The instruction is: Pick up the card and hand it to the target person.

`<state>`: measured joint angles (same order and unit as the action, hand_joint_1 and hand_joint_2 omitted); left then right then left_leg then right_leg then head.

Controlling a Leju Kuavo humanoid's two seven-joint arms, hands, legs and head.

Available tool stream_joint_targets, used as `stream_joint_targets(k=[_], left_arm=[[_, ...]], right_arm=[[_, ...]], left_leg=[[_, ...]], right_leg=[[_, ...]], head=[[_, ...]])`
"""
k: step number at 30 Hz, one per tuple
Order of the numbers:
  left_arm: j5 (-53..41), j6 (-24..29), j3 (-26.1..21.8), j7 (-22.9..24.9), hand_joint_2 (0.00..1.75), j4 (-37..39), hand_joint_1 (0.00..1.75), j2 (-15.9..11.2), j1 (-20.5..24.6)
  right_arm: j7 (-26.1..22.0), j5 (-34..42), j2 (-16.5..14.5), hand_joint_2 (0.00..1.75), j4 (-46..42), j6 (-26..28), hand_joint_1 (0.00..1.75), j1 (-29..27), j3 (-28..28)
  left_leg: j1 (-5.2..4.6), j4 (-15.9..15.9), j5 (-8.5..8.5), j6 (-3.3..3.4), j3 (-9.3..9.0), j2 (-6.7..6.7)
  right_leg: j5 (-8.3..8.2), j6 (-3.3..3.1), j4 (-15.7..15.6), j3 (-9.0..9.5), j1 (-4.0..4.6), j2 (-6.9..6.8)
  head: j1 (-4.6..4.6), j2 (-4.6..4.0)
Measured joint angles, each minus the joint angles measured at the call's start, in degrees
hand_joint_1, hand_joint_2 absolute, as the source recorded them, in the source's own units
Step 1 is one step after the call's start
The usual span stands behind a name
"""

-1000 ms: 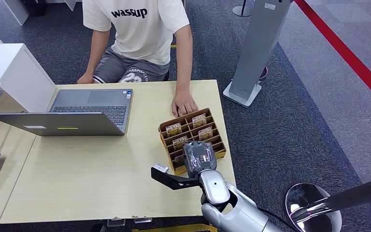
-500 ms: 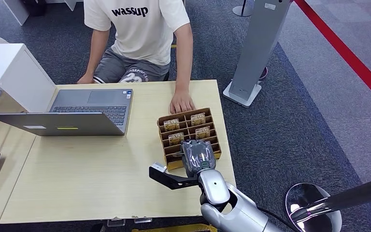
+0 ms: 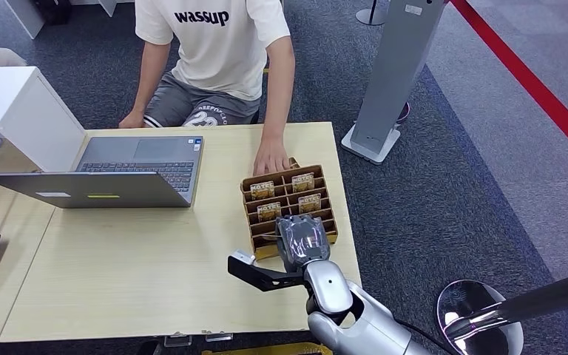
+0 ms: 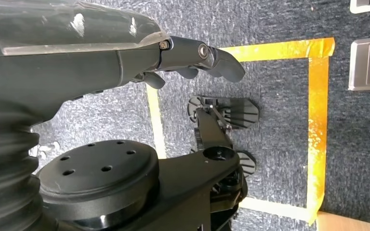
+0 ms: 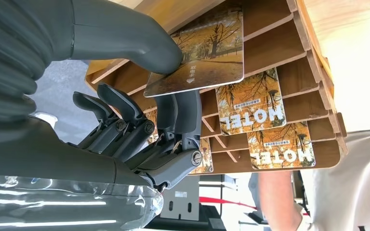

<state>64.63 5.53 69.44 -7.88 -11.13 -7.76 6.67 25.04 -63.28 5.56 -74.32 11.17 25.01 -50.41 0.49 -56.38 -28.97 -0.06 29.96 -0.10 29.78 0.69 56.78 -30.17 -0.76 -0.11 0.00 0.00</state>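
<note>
The right robot hand (image 3: 305, 240) is seen over the near end of the slotted cardboard card holder (image 3: 328, 198), which sits on the light wood surface (image 3: 148, 259) near its right edge. In the right wrist view a card (image 5: 207, 53) w/ an autumn-tree print is pinched between the thick thumb and a dark finger of that robot hand; the other fingers (image 5: 125, 120) are curled below it. The card is tilted and partly out of its slot, its far edge at the holder's dividers. Other cards marked HOTEL (image 5: 250, 103) are stood in slots beside it.

The far end of the holder is touched by a person's hand (image 3: 271, 157); the person (image 3: 214, 52), in a white T-shirt, is seated across the surface. An open laptop (image 3: 111, 174) is placed left of the holder, well apart.

The left robot hand (image 4: 125, 57) is seen above dark carpet w/ yellow tape lines (image 4: 318, 120); nothing is held, fingers loosely bent, approx. half open.
</note>
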Motion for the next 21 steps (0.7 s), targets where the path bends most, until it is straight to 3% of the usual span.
stream_joint_targets(k=[6, 10, 15, 21], left_arm=[[0.42, 0.51, -0.36, -0.11, 1.75, -0.06, 0.0, 0.42, -0.02], [0.66, 0.86, -0.58, -0.27, 1.75, -0.05, 0.0, 0.72, -0.05], [0.95, 1.02, -0.84, 0.01, 1.75, -0.07, 0.0, 0.98, -0.09], [0.66, 0.88, -0.46, 0.07, 1.75, -0.1, 0.0, 1.26, -0.09]], right_arm=[[0.82, -1.7, 4.36, 1.75, -17.33, 3.67, 1.75, 0.9, 4.14], [0.3, -5.45, 5.34, 1.75, -24.07, 7.7, 1.75, 0.66, 5.27], [-1.18, -6.32, 4.66, 1.75, -24.61, 10.26, 1.75, 0.57, 4.78], [-3.94, -5.2, 2.51, 1.75, -17.2, 14.86, 1.75, 1.1, 3.95]], left_leg=[[-0.04, -0.16, -0.05, 0.03, 0.17, -0.03], [-0.04, -0.16, -0.05, 0.02, 0.16, -0.08], [-0.02, -0.1, -0.04, 0.01, 0.09, -0.08], [-0.02, 0.0, 0.01, 0.01, -0.03, -0.02]], right_leg=[[0.06, 0.03, 0.17, -0.16, -0.05, -0.03], [0.07, 0.02, 0.16, -0.15, -0.04, -0.07], [0.06, 0.0, 0.09, -0.09, -0.02, -0.08], [0.0, 0.0, 0.0, 0.0, -0.02, -0.01]], head=[[0.0, 0.0], [0.0, 0.0], [0.0, 0.0], [0.0, 0.0]])
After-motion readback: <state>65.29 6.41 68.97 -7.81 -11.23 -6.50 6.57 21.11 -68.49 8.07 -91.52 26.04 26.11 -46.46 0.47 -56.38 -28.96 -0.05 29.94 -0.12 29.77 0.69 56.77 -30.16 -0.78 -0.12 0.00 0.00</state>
